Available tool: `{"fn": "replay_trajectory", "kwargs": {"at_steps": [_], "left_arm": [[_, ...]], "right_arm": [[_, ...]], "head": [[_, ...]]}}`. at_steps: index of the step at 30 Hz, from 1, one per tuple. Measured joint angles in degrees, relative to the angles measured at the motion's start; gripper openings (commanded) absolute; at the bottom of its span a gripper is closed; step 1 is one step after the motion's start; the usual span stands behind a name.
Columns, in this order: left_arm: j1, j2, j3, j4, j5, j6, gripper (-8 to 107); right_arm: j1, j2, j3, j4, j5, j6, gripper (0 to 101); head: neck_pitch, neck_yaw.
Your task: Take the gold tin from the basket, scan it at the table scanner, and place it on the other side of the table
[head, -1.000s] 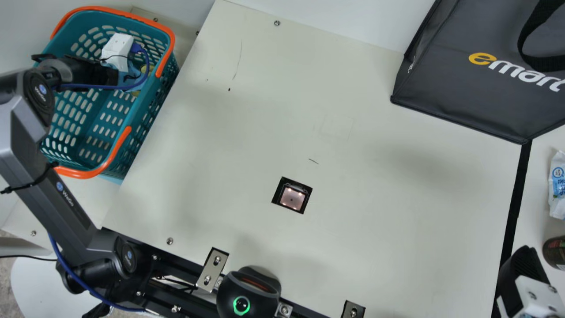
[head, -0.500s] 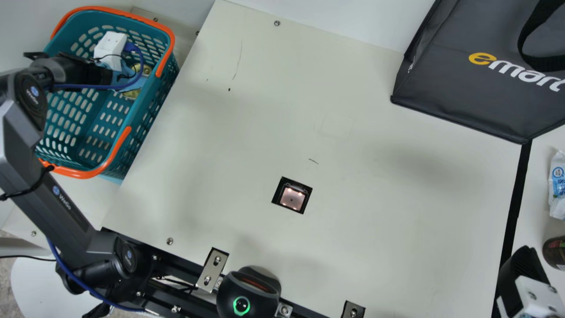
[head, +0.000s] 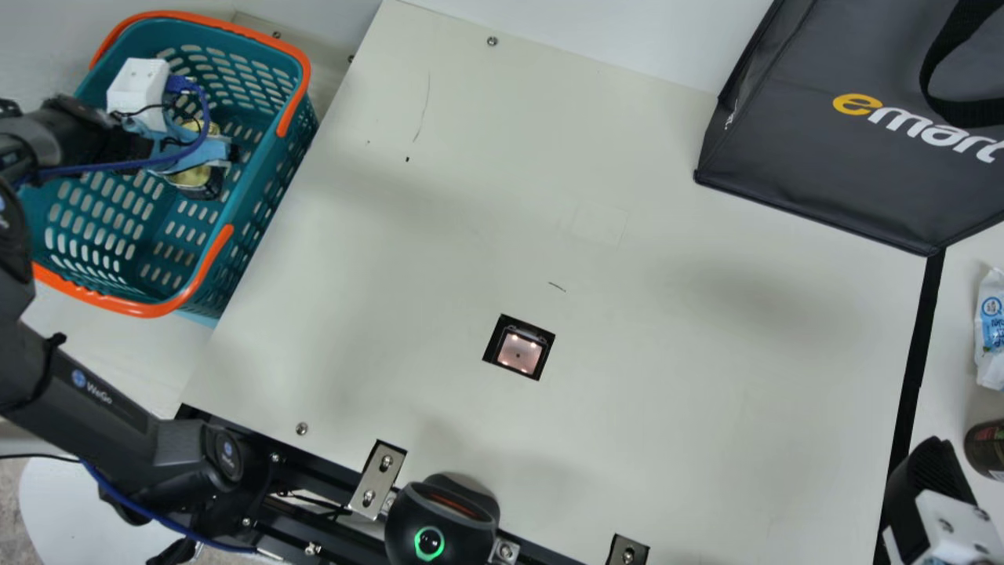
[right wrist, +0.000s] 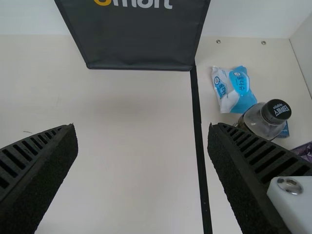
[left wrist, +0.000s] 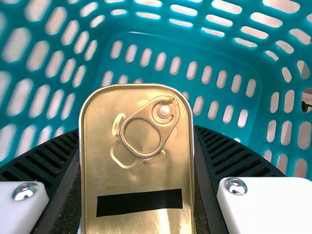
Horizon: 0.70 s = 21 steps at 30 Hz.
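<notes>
My left gripper [head: 182, 151] is over the inside of the teal basket [head: 205, 276] in the main view, with parts of the gold tin [head: 193, 174] showing around it. Seen from the left wrist, the left gripper [left wrist: 137, 146] is shut on the gold tin [left wrist: 151, 173], one ribbed finger against each side. The tin's lid has a pull ring and a black strip. My right gripper [head: 937, 479] is by the table's right side; its wrist view shows the right gripper [right wrist: 141, 129] open with nothing between its fingers. The table scanner [head: 518, 352] is lit, set into the table.
A dark shopping bag [head: 855, 133] stands at the back right. Beyond the black strip on the right lie a blue-and-white packet [right wrist: 234, 90] and a dark-capped bottle [right wrist: 265, 119]. A round black device [head: 443, 522] sits at the front edge.
The left arm has moved left in the main view, its gripper still over the basket. More of the gold tin shows now. The right arm has not moved.
</notes>
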Motion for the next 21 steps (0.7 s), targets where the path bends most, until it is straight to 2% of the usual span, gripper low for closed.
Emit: {"fn": "replay_trajectory", "kwargs": {"at_steps": [11,21], "left_arm": [[1.1,-9.6,-5.5,16.2,11.9,-23.3,-8],[-1.8,-16.8,-10.8,22.2,23.3,-40.8,-8]], "right_arm": [[0.0,0.0,0.0,0.0,0.0,0.0,95],[0.0,0.0,0.0,0.0,0.0,0.0,95]], "head": [[0.0,-0.1],[0.0,0.0]]}}
